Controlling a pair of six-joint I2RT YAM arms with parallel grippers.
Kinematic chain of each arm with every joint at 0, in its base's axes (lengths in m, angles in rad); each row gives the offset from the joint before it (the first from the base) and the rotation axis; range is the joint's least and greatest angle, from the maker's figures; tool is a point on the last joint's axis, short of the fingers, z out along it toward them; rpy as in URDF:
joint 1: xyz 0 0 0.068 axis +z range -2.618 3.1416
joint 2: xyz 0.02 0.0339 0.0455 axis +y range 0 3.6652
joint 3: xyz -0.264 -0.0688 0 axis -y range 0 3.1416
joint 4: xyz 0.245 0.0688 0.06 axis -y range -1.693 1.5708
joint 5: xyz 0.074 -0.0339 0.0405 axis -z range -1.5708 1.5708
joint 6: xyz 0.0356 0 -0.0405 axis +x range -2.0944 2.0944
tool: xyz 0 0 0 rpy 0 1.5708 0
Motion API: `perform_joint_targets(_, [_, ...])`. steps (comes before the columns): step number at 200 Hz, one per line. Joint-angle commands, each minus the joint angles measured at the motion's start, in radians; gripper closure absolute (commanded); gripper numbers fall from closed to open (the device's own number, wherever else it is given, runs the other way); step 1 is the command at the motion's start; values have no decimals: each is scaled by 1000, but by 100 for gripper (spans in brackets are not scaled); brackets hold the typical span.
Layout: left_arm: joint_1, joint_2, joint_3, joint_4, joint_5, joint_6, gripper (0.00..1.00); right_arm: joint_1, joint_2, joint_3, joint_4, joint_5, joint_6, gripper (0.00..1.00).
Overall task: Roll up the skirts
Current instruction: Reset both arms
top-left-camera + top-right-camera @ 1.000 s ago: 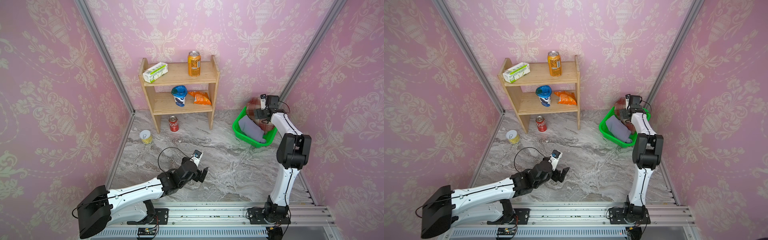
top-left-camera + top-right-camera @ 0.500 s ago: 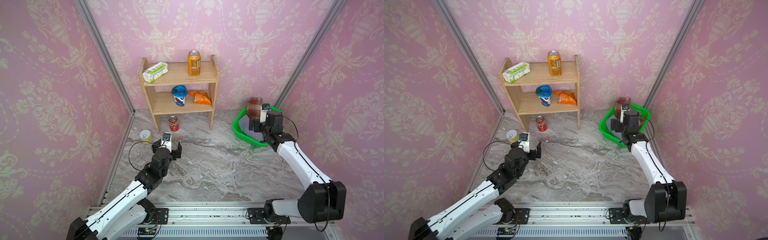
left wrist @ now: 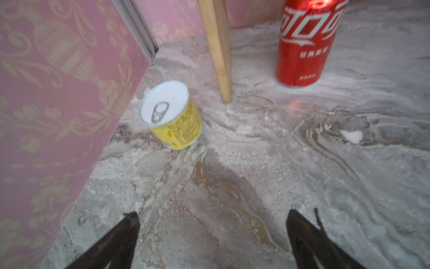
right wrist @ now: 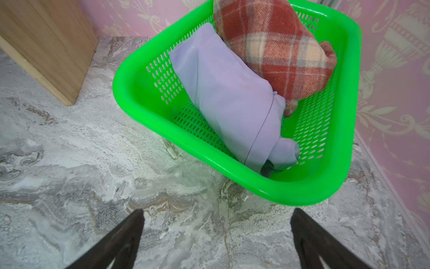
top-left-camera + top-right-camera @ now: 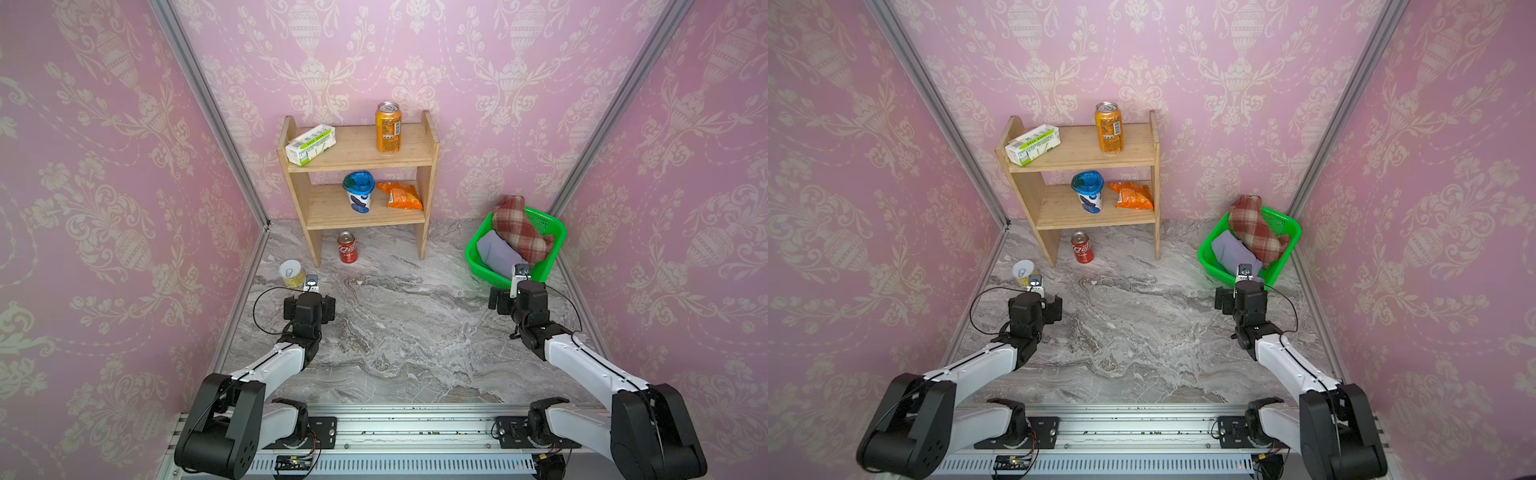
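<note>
Two skirts lie bundled in the green basket (image 5: 470, 261) at the back right corner. The red-brown and cream plaid skirt (image 5: 519, 230) rests along the far side, its end poking over the rim. Beside it, nearer me, lies the lavender-grey skirt (image 5: 494, 253). The right wrist view shows the plaid skirt (image 4: 274, 46), the lavender skirt (image 4: 228, 93) and the basket rim (image 4: 162, 121). My right gripper (image 5: 513, 301) hangs open just in front of the basket, with nothing between its fingers (image 4: 130, 233). My left gripper (image 5: 309, 307) stands open and empty over the marble floor at the left.
A wooden shelf (image 5: 357, 158) at the back holds a carton, an orange can, a blue cup and a snack bag. A red cola can (image 5: 347, 247) stands by its foot. A yellow tin (image 5: 291, 274) sits by the left wall, close to my left gripper.
My right gripper has drawn back from over the basket to the floor in front of it. My left arm has swung from mid-floor to the left side, near the yellow tin.
</note>
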Motion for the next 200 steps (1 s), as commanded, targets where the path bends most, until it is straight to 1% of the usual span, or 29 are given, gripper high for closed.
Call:
perform_joint_targets(1, [31,55,-18,227,96,-9,1,-1,80,-56,210,3,-47,0])
perform_joint_targets(11, [33,90,-6,267,108,1,1,-1,103,-21,171,-8,-57,0])
perform_joint_targets(26, [34,162,11,347,137,40,1,-3,149,-23,268,-27,-91,0])
perform_joint_targets(45, [36,232,68,317,155,91,1,-12,213,-17,366,-46,-111,0])
perform_joint_targets(52, [48,273,69,381,173,97,1,-19,246,-7,377,-49,-105,0])
perform_joint_targets(57, [59,290,76,393,164,80,1,-27,269,0,396,-54,-99,0])
perform_joint_targets(60, [66,289,87,356,160,60,1,-34,274,6,391,-56,-91,0])
perform_joint_targets(66, [97,285,106,308,179,26,1,-55,275,22,346,-81,-71,0])
perform_joint_targets(72, [124,294,110,304,208,0,1,-79,286,22,365,-111,-50,0])
perform_joint_targets(79, [158,329,91,373,254,-29,1,-103,279,25,343,-152,-37,0])
perform_joint_targets(84, [182,348,66,435,292,-49,1,-112,282,15,363,-168,-33,0])
perform_joint_targets(89, [195,367,42,512,304,-53,1,-119,277,6,372,-182,-32,0])
perform_joint_targets(93, [196,384,25,568,305,-52,1,-122,278,-10,404,-194,-32,0])
perform_joint_targets(96, [197,387,22,579,300,-53,1,-123,281,-24,427,-204,-34,0])
perform_joint_targets(100, [196,377,27,546,293,-55,1,-124,290,-43,462,-213,-40,0])
perform_joint_targets(107, [195,360,44,481,306,-52,1,-120,326,-93,608,-229,-55,0])
perform_joint_targets(111, [194,357,50,467,306,-47,1,-114,332,-103,644,-227,-58,0])
perform_joint_targets(123, [194,376,36,531,306,-43,1,-115,304,-61,505,-226,-56,0])
perform_joint_targets(131, [193,374,34,531,298,-48,1,-116,318,-75,562,-229,-56,0])
perform_joint_targets(142, [193,368,33,524,280,-54,1,-115,309,-69,534,-226,-57,0])
perform_joint_targets(158, [188,373,-2,594,229,-64,1,-111,311,-67,533,-220,-58,0])
perform_joint_targets(173, [173,389,-49,709,177,-58,1,-113,309,-63,527,-229,-60,0])
perform_joint_targets(179, [172,391,-51,718,179,-55,1,-112,309,-63,524,-229,-60,0])
perform_joint_targets(200, [172,383,-26,657,220,-44,1,-112,309,-63,526,-230,-60,0])
